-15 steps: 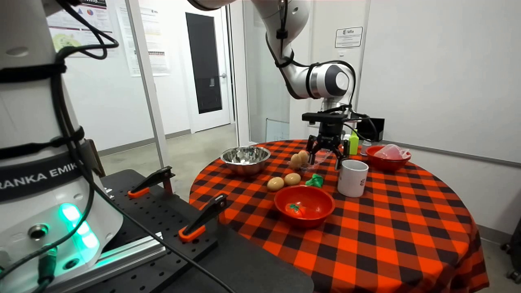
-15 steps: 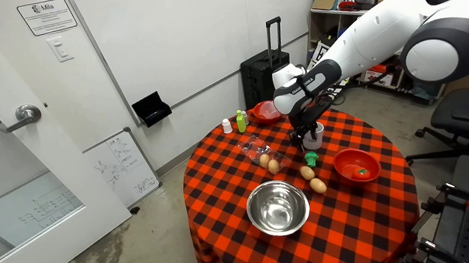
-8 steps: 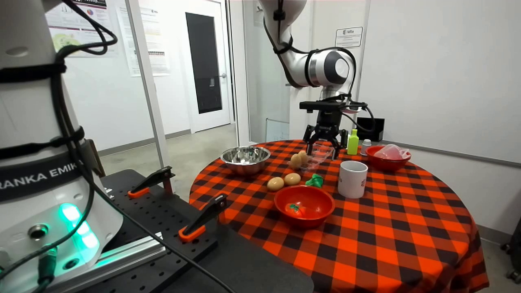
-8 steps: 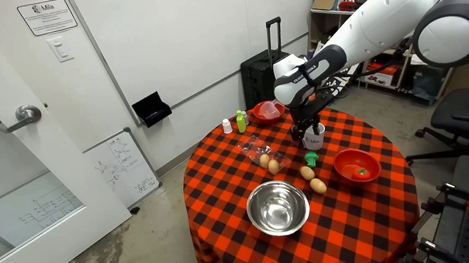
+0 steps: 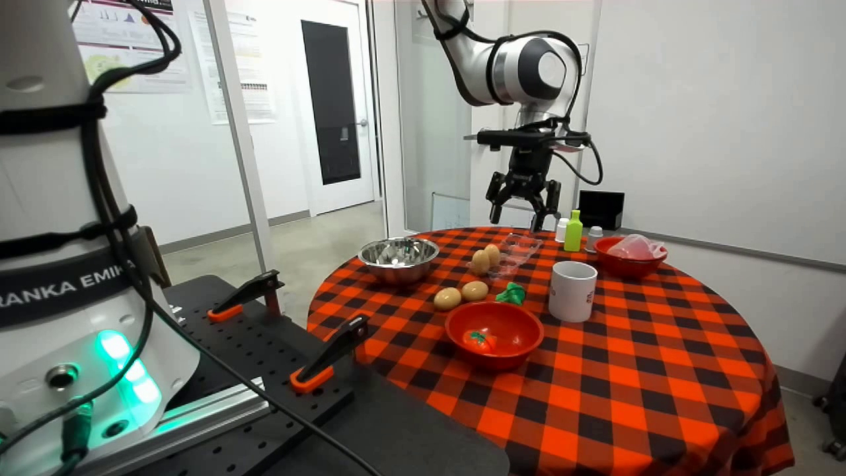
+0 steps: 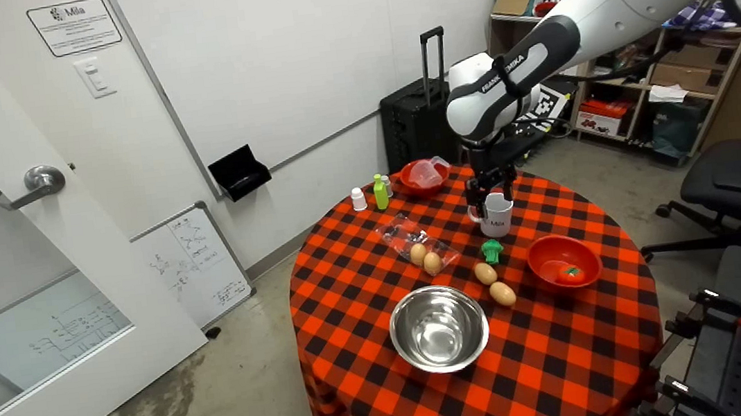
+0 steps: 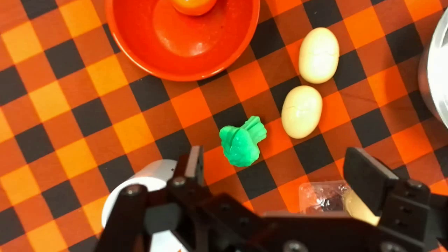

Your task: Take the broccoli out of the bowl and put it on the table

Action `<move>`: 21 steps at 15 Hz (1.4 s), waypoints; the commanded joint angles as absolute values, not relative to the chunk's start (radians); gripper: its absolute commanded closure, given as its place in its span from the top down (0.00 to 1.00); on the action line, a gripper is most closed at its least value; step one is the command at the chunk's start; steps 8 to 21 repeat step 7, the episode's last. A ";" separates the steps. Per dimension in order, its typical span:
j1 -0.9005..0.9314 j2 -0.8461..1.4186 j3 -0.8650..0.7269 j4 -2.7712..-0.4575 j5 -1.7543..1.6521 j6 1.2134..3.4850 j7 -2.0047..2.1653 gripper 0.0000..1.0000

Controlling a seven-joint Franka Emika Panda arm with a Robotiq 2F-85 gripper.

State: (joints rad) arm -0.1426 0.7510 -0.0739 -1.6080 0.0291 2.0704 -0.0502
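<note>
broccoli (image 5: pixel 511 293) | on table (image 5: pixel 628 370) | lower than end effector (image 5: pixel 515 223), apart (jaws spread)

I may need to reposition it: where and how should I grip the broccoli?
I'd take the broccoli by its stem, near the head, from straight above: it lies on its side, stem slimmer than its lobed head, and an egg beside it may crowd a sideways approach.

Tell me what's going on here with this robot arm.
The arm's gripper hangs open above the checked table, holding nothing. The green broccoli lies on the table between a white mug and two eggs. It is outside the red bowl that has a tomato in it, so the job of taking it out looks done.
</note>
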 commanded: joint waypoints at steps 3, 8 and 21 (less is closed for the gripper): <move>-0.144 0.701 -0.075 -1.665 0.028 2.097 -0.049 1.00; -0.143 0.697 -0.075 -1.679 0.028 2.105 -0.048 1.00; -0.143 0.697 -0.075 -1.679 0.028 2.105 -0.048 1.00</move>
